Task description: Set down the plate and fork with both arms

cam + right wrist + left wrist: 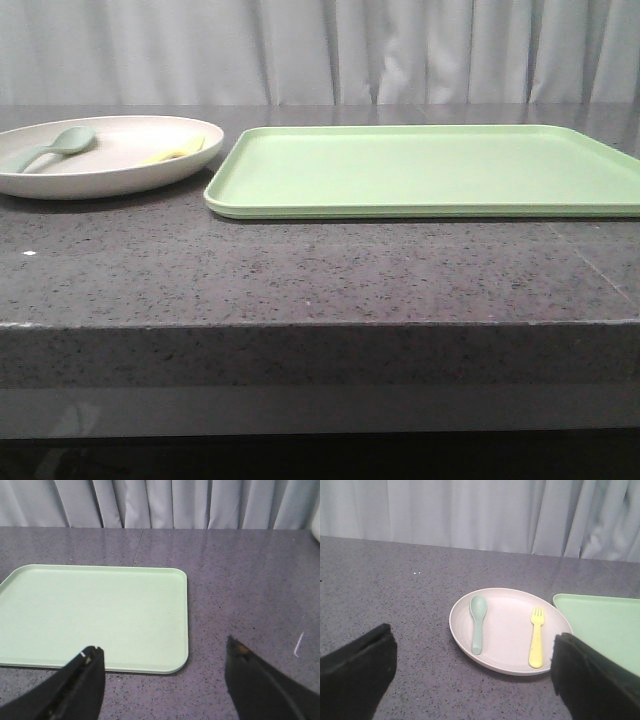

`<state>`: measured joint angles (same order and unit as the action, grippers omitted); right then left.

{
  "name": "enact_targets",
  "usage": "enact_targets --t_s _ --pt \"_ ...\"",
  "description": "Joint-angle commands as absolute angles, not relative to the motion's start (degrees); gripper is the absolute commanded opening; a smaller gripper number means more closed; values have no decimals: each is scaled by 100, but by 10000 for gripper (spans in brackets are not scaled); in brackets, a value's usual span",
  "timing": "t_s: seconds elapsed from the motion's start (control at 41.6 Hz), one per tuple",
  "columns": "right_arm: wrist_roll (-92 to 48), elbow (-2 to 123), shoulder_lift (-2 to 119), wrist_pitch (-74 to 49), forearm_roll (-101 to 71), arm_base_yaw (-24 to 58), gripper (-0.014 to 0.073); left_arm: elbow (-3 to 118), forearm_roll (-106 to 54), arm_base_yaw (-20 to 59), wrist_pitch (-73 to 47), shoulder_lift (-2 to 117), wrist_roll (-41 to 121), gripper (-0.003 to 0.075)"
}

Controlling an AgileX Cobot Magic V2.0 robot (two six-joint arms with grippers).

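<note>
Dark grey speckled stone table (300, 275) with thick front edge, pale grey pleated curtain (330, 50) behind, soft even light

Off-white plate (507, 652), pale yellow fork (536, 637), grey-green spoon (478, 622), light green tray (430, 170), dark speckled grey table (300, 270), black grippers.

Front view: frame edge cutting off left side of wide off-white round plastic plate (105, 170) and right end of light green rectangular tray (430, 170); plate rim partly hiding small pale yellow plastic fork (175, 152).
</note>
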<state>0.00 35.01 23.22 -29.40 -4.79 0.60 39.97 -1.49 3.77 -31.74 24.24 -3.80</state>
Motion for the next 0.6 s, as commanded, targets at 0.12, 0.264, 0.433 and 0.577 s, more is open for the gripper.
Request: enact_targets --t_s 0.12,0.264,0.433,0.577 --pt "-40 3697 2401 -2552 -407 28 553 4158 -153 377 -2752 2510 -438 622" --pt "-40 3697 2401 -2552 -407 28 553 4158 -376 377 -2724 2510 -438 617" --pt "-40 3697 2401 -2552 -407 28 553 4334 -254 377 -3130 2910 -438 616" --pt "-40 3697 2401 -2552 -407 28 553 4791 0 377 -3603 3765 -427 615"
